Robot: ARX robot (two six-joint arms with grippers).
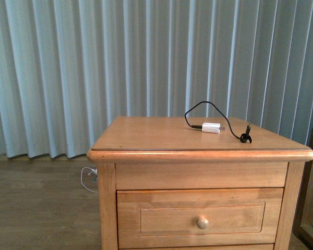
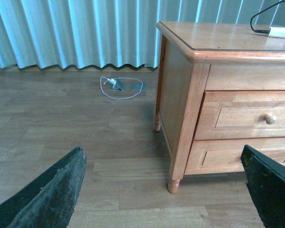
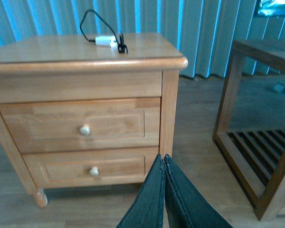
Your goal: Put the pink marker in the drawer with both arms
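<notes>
The jaws of the left gripper [image 2: 164, 190] gape empty, the right gripper [image 3: 164, 190] pinched on nothing, so either should square up to the knob [image 3: 85, 129] of the shut drawer [image 3: 80, 126] (pink marker nowhere in view).

The drawer [image 1: 200, 217] sits in the lower middle of the front view. It is closed, its light wood front flush with the frame, with a recessed panel and one round knob [image 1: 202, 222]. No pink marker is visible.
</notes>
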